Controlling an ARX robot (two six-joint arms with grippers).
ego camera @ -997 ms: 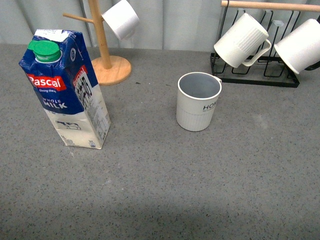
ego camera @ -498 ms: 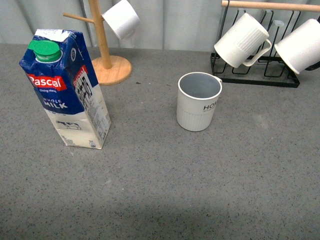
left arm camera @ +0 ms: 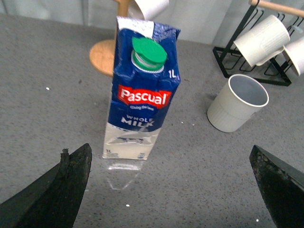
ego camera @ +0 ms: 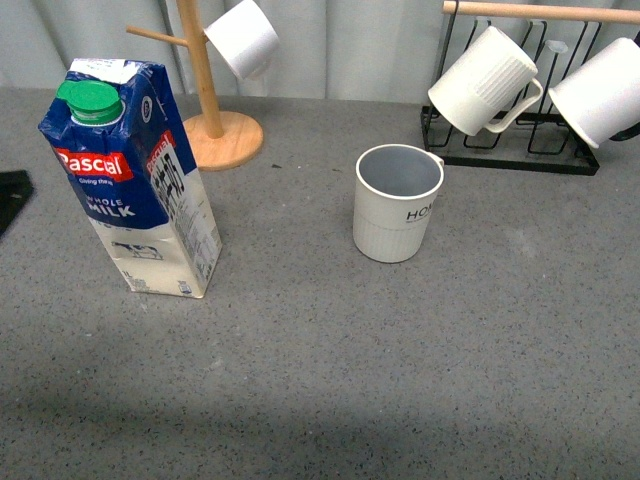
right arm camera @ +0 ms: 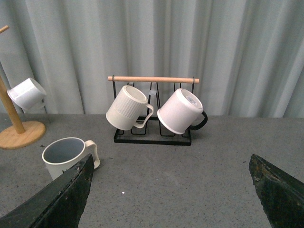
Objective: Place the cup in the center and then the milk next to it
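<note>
Matte black, rough-surfaced claw fingers [left arm camera: 61, 190]

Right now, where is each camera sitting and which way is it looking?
Front: on the robot's body, looking down across the table at the milk, cup and rack; of the robot, only a dark sliver at the left edge.
Left wrist: looks down at the milk and cup; the open left gripper shows in the lower corners.
Right wrist: faces the rack and curtain; the open right gripper shows in the lower corners.
Shared: all three see the cup and rack.
</note>
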